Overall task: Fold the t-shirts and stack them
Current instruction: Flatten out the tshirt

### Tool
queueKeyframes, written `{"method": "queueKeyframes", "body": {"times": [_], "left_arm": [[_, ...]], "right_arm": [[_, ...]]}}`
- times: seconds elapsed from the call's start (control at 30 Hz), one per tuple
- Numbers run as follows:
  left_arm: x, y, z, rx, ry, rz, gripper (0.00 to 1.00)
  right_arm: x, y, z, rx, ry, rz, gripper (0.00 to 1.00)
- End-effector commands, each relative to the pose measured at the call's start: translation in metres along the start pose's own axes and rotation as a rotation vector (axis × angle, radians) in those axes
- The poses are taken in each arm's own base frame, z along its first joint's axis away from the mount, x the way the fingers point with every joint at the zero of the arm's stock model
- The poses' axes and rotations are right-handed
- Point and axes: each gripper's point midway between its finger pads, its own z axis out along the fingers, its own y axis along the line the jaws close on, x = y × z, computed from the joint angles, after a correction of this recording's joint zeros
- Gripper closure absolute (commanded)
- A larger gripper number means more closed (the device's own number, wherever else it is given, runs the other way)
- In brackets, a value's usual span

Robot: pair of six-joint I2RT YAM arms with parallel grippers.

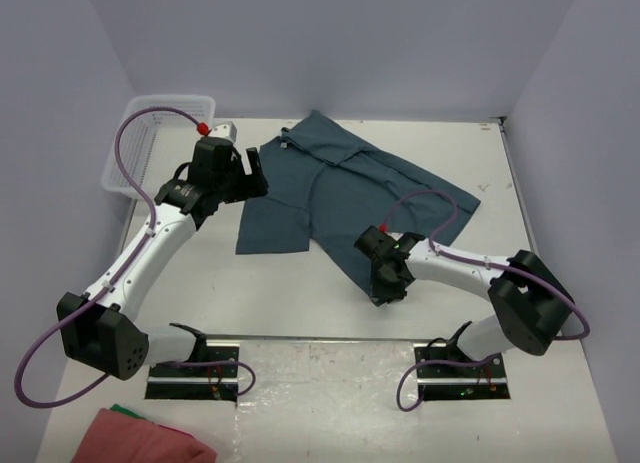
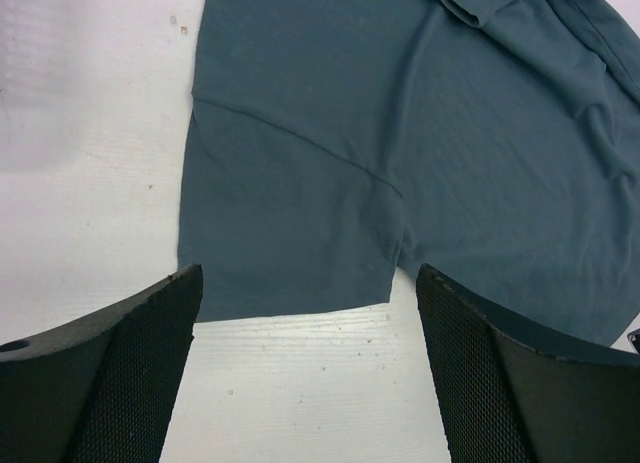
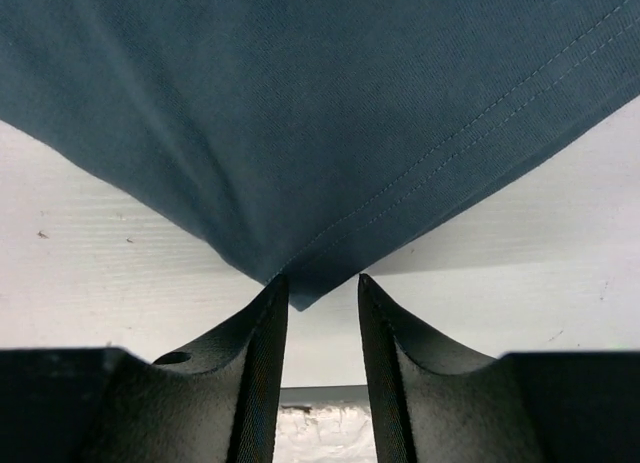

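A dark teal-blue t-shirt (image 1: 340,188) lies spread and partly rumpled on the white table, reaching from the back centre toward the right. My left gripper (image 1: 247,178) hovers at the shirt's left side. In the left wrist view it (image 2: 308,283) is open wide with the edge of the shirt's sleeve showing between the fingertips. My right gripper (image 1: 386,283) is at the shirt's near corner. In the right wrist view its jaws (image 3: 322,283) stand apart, and the hemmed corner of the shirt (image 3: 320,113) lies loose between the fingertips, not pinched.
A white mesh basket (image 1: 160,123) stands at the back left corner. A pink-red cloth with a green edge (image 1: 140,438) lies at the near left, beyond the left arm's base. Grey walls close in the table on three sides.
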Motion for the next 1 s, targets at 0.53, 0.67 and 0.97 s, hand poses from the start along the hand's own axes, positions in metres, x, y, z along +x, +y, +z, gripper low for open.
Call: {"method": "queueKeyframes", "body": {"times": [0.53, 0.67, 0.97], "left_arm": [[-0.005, -0.002, 0.000, 0.020, -0.017, 0.012, 0.13], [-0.008, -0.003, -0.002, 0.023, -0.022, 0.015, 0.13], [-0.015, -0.005, -0.009, 0.029, -0.039, 0.022, 0.13]], "right_arm": [[0.002, 0.026, -0.024, 0.008, -0.072, -0.058, 0.64], [0.004, 0.023, -0.014, 0.038, -0.060, -0.064, 0.62], [0.005, 0.021, 0.001, 0.082, -0.051, -0.071, 0.61]]}}
